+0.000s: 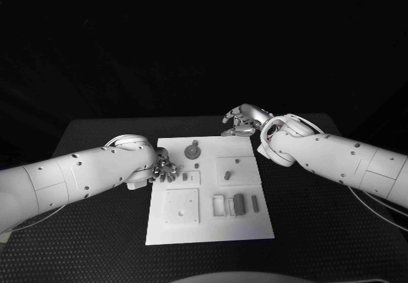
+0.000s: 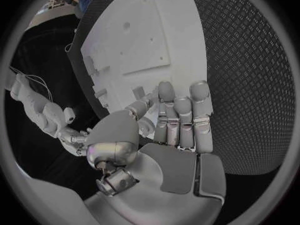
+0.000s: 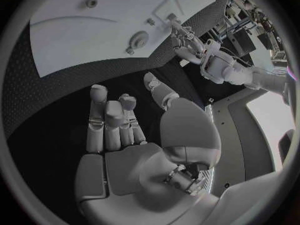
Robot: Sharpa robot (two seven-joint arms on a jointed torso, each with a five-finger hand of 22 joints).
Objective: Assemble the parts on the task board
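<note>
A: Board?
B: Flat white task board, rectangular, mid-table on the black diamond-textured table. Round grey disc part near its 12 o'clock edge.
A: Hands?
B: Left hand at the board's 9 o'clock edge, fingers curled and slightly apart, whether it grips something, can't tell. Right hand off the 1 o'clock corner, fingers loosely curled, holding nothing.

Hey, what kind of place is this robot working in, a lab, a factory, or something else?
Most likely a robotics lab or test bench. A white task board with small grey parts lies on a black table, dark backdrop behind, and the right wrist view shows equipment shelves nearby.
</note>
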